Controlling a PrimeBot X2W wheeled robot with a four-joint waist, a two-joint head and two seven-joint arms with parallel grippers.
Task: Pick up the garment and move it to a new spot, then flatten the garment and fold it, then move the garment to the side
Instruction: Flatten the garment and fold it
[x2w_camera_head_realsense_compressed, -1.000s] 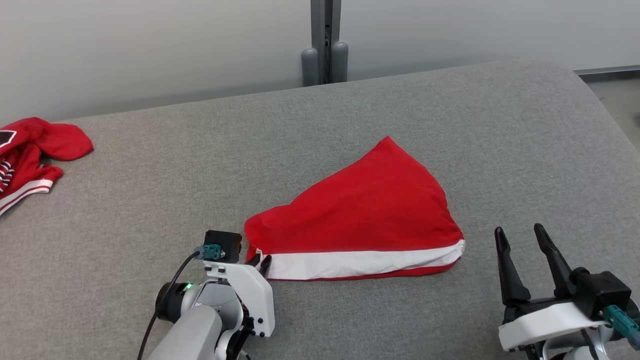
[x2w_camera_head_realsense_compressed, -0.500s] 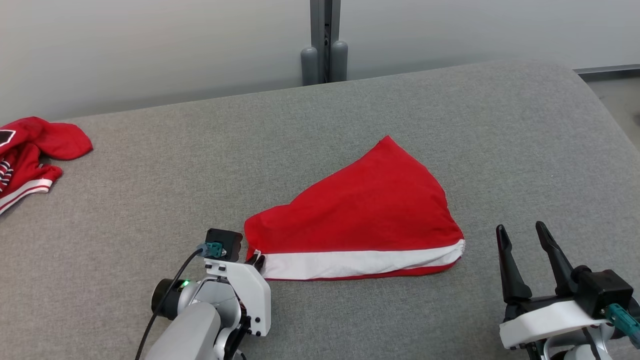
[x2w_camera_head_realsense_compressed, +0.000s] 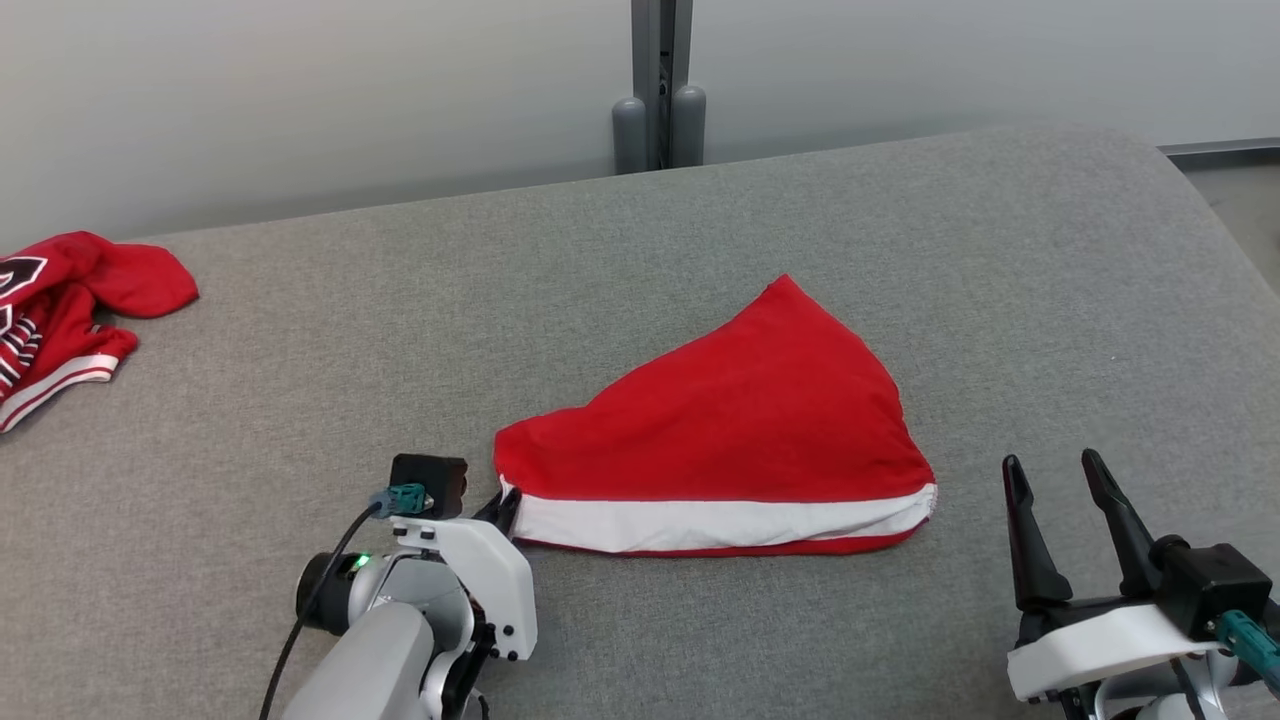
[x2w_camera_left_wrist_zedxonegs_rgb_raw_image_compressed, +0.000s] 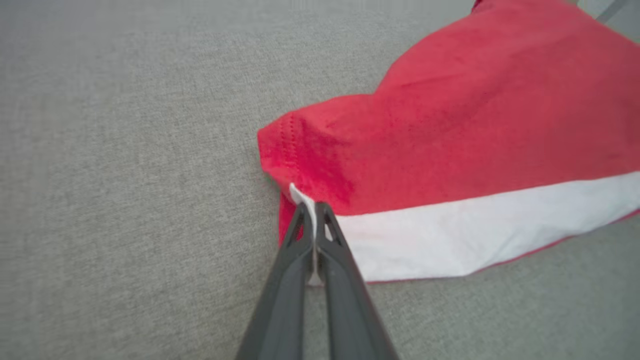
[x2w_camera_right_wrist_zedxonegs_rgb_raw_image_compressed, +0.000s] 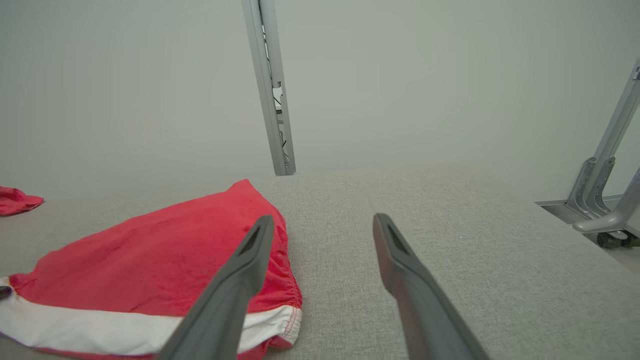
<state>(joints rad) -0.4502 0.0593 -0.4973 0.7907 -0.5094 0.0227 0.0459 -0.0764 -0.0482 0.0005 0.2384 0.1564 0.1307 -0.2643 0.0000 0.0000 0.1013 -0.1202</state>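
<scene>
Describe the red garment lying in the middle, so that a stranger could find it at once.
On the wide grey fabric surface, look near the middle. There lies a flat red cloth garment, roughly triangular. Unlike the crumpled red garment at the far left, it has one broad white band along its near edge.

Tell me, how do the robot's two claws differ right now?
The left claw is shut, pinching a corner of the white band on the red garment; the right claw stands open, holding nothing. The left claw touches the red garment; the right claw sits apart, off its other end. Both have two long dark fingers.
</scene>
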